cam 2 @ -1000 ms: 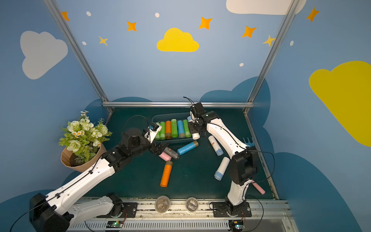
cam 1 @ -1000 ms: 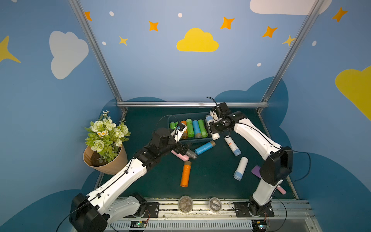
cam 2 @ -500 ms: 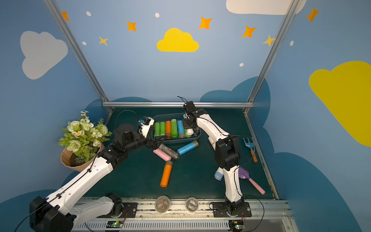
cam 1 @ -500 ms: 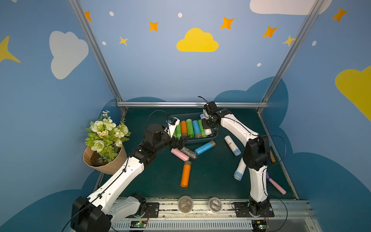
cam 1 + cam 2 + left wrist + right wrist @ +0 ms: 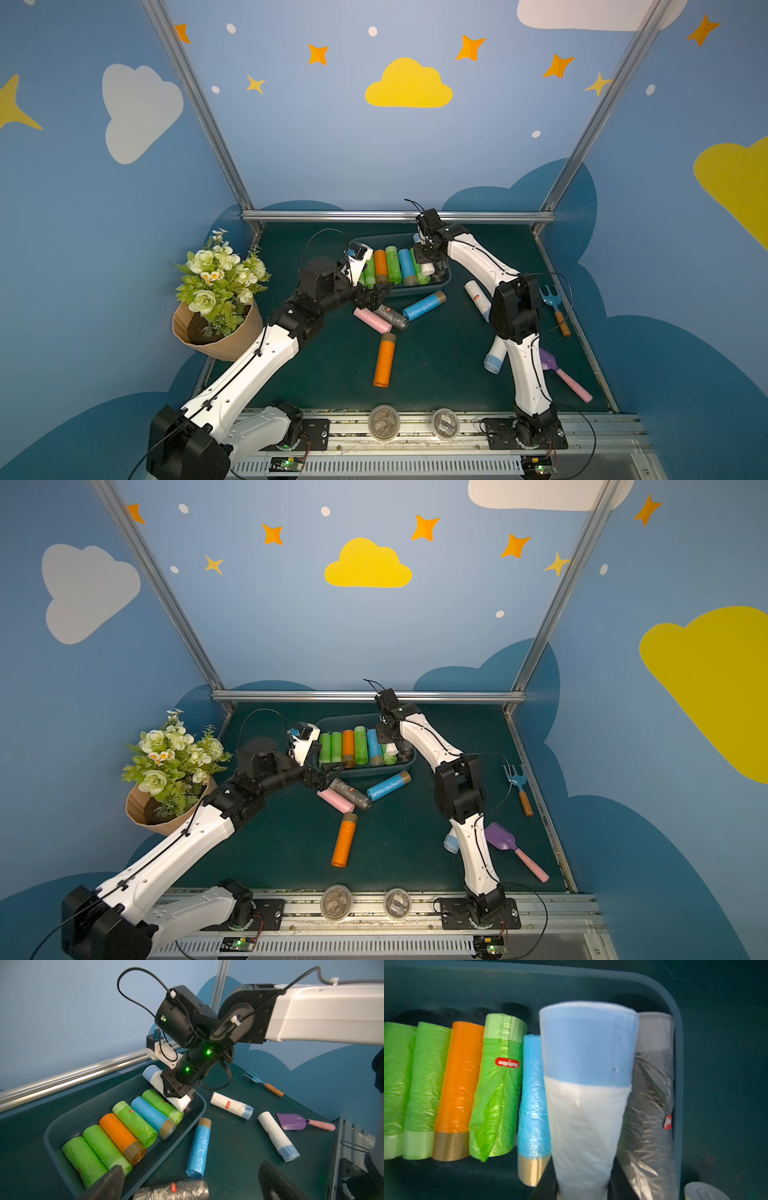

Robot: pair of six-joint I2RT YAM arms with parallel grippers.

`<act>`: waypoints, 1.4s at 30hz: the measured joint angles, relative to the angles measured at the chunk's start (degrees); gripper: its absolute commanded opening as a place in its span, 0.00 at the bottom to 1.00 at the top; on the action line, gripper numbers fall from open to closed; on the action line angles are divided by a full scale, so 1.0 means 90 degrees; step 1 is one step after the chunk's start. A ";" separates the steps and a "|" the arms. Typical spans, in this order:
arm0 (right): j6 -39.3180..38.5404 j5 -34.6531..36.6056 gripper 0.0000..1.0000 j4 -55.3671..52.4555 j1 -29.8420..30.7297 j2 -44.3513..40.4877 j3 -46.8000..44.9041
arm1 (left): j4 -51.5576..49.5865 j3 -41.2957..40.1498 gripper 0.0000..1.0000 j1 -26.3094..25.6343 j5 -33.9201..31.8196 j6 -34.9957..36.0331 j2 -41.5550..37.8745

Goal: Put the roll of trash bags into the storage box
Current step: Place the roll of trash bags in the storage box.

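White roll [image 5: 587,1105]: plastic-wrapped with a pale blue band at one end, clamped in the right gripper [image 5: 429,266]. It hangs over the 3 o'clock end of the storage box [image 5: 205,1106], above a green roll and the gap between it and a grey roll [image 5: 652,1095].
Slot: it looks narrow in the right wrist view, and the white roll seems to overlap both neighbours. Lower it parallel to them so it wedges down rather than landing across.
Release: I would part the jaws only once the roll rests on its neighbours or the box floor. The film looks slick, so a drop from height could send it over the rim.
Left gripper [image 5: 376,294]: jaws wide apart and empty, just beside the box's 6 o'clock rim, near a pink roll [image 5: 371,319] and a dark grey roll [image 5: 392,318].
Mat [image 5: 436,374]: dark green and flat, with loose rolls around its middle and an orange roll [image 5: 384,361] toward 6 o'clock.
Room: blue walls with clouds and stars. A flower pot [image 5: 216,332] stands at 9 o'clock. A garden fork [image 5: 550,299] and a purple trowel [image 5: 500,836] lie at 3 o'clock, well apart from the box.
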 measured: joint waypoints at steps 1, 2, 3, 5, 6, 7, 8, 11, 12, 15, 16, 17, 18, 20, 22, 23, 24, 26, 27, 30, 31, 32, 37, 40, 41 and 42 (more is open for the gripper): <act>0.0000 0.0041 0.24 -0.0002 0.0000 0.0041 0.0005 | 0.0002 0.0000 1.00 0.0000 0.0000 0.0000 0.0000; 0.0000 0.0063 0.25 0.0000 -0.0005 0.0080 0.0005 | 0.0002 0.0000 1.00 0.0000 0.0000 0.0000 0.0000; 0.0002 0.0080 0.24 0.0000 -0.0007 0.0117 0.0005 | 0.0002 0.0000 1.00 0.0000 0.0000 0.0000 0.0000; -0.0002 0.0100 0.24 -0.0002 -0.0024 0.0209 0.0010 | 0.0002 0.0000 1.00 0.0002 0.0000 -0.0002 0.0000; -0.0002 0.0107 0.25 0.0000 -0.0041 0.0260 0.0015 | 0.0002 0.0000 1.00 0.0002 0.0000 -0.0005 0.0000; -0.0002 0.0114 0.24 0.0000 -0.0046 0.0311 0.0017 | 0.0002 0.0000 1.00 0.0002 0.0002 -0.0017 0.0002; -0.0002 0.0114 0.25 -0.0002 -0.0056 0.0352 0.0017 | 0.0002 0.0000 1.00 0.0002 0.0005 -0.0022 0.0005; -0.0002 0.0112 0.25 -0.0015 -0.0095 0.0401 0.0017 | 0.0002 0.0000 1.00 0.0002 0.0024 -0.0041 0.0032; -0.0002 0.0107 0.25 -0.0019 -0.0117 0.0401 0.0017 | 0.0000 0.0000 1.00 0.0002 0.0024 -0.0046 0.0041; 0.0010 0.0029 0.26 -0.0019 -0.0182 0.0403 0.0027 | 0.0000 0.0000 1.00 0.0002 0.0027 -0.0049 0.0058; 0.0012 -0.0002 0.27 -0.0019 -0.0194 0.0403 0.0029 | 0.0000 0.0000 1.00 0.0002 0.0027 -0.0049 0.0063; 0.0015 -0.0022 0.27 -0.0019 -0.0197 0.0403 0.0034 | 0.0002 0.0000 1.00 0.0002 0.0032 -0.0049 0.0066; 0.0017 -0.0041 0.28 -0.0019 -0.0199 0.0403 0.0041 | 0.0000 0.0000 1.00 0.0002 0.0036 -0.0051 0.0073; 0.0029 -0.0070 0.28 -0.0036 -0.0204 0.0420 0.0068 | 0.0000 0.0000 1.00 0.0002 0.0049 -0.0056 0.0083; 0.0032 -0.0092 0.29 -0.0061 -0.0216 0.0491 0.0175 | 0.0000 0.0000 1.00 0.0002 0.0053 -0.0063 0.0083; 0.0032 -0.0102 0.29 -0.0073 -0.0219 0.0515 0.0211 | 0.0000 0.0000 1.00 0.0002 0.0056 -0.0066 0.0083; 0.0032 -0.0114 0.29 -0.0075 -0.0223 0.0542 0.0236 | 0.0000 0.0000 1.00 0.0002 0.0058 -0.0066 0.0085; 0.0032 -0.0138 0.31 -0.0073 -0.0228 0.0571 0.0248 | 0.0000 0.0000 1.00 0.0002 0.0073 -0.0066 0.0092; 0.0032 -0.0148 0.32 -0.0073 -0.0231 0.0578 0.0248 | 0.0000 0.0000 1.00 0.0002 0.0075 -0.0066 0.0102; 0.0034 -0.0168 0.33 -0.0070 -0.0228 0.0600 0.0250 | 0.0000 0.0000 1.00 0.0002 0.0070 -0.0066 0.0160; 0.0034 -0.0177 0.33 -0.0068 -0.0231 0.0605 0.0250 | 0.0000 0.0000 1.00 0.0002 0.0070 -0.0066 0.0180; 0.0034 -0.0185 0.34 -0.0068 -0.0231 0.0607 0.0250 | 0.0000 0.0000 1.00 0.0002 0.0073 -0.0066 0.0202; 0.0034 -0.0214 0.36 -0.0066 -0.0231 0.0610 0.0250 | 0.0000 0.0000 1.00 0.0002 0.0073 -0.0066 0.0231; 0.0036 -0.0238 0.38 -0.0066 -0.0231 0.0607 0.0253 | 0.0000 0.0000 1.00 0.0002 0.0073 -0.0066 0.0231; 0.0034 -0.0248 0.39 -0.0066 -0.0231 0.0607 0.0255 | 0.0000 0.0000 1.00 0.0002 0.0073 -0.0068 0.0231; 0.0034 -0.0253 0.39 -0.0066 -0.0231 0.0607 0.0255 | 0.0000 0.0000 1.00 0.0002 0.0075 -0.0066 0.0231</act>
